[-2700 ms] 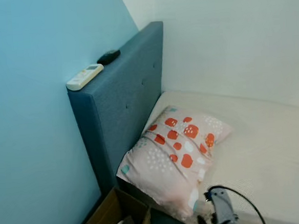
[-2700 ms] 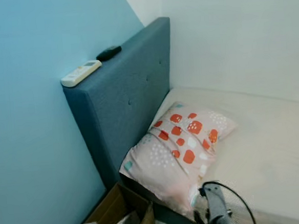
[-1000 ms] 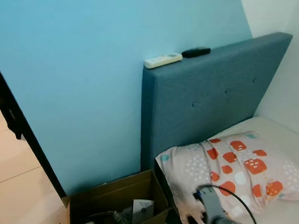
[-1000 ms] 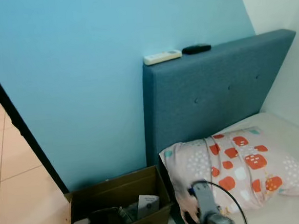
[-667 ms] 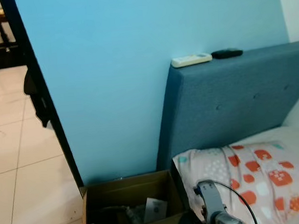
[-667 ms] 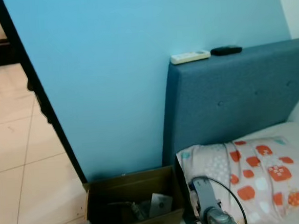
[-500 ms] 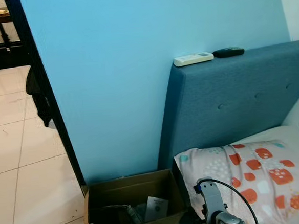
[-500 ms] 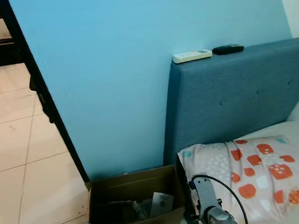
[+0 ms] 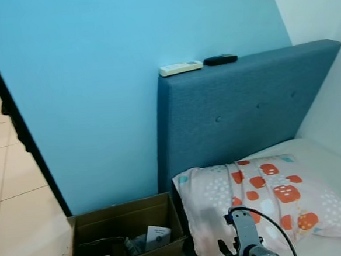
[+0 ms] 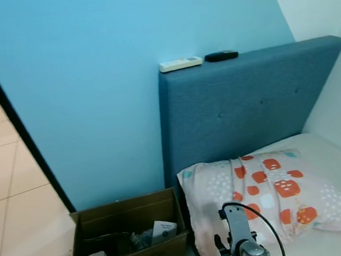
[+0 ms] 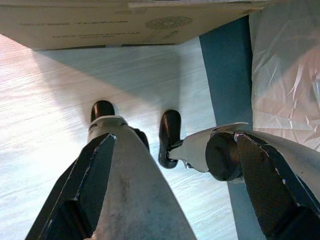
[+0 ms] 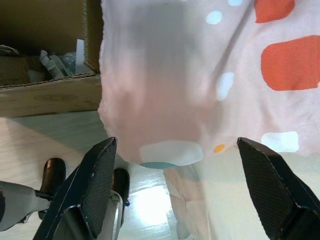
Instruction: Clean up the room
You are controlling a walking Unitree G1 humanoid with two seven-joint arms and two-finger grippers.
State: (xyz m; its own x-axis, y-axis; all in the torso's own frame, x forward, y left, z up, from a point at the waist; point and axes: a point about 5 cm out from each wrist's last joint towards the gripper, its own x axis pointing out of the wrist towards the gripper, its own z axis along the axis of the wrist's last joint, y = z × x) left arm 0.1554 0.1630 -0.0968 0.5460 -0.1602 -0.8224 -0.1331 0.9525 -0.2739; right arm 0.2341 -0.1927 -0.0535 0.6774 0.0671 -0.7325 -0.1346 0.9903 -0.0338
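A pink pillow [image 9: 267,195] with orange and white patches lies on the bed against the blue headboard [image 10: 239,105]. On the headboard's top sit a white remote [image 9: 180,68] and a black remote [image 9: 220,59]. A cardboard box [image 10: 125,218] holding small items and a paper stands on the floor beside the bed. My right arm [image 9: 247,247] hangs low before the pillow; its gripper [image 12: 175,150] is open over the pillow's overhanging corner [image 12: 165,100]. My left gripper [image 11: 175,145] is open above the floor, near the box's side [image 11: 120,25].
A blue wall [image 9: 86,98] runs behind the box and headboard. A dark door frame [image 9: 18,133] and tiled floor [image 9: 14,232] lie to the left. A white wall [image 10: 320,12] borders the bed on the right. My own feet [image 11: 169,135] stand on pale floor.
The whole picture has shifted: my camera swung left toward the doorway, then back right toward the bed. Both arms still hang low; nothing in the room moved.
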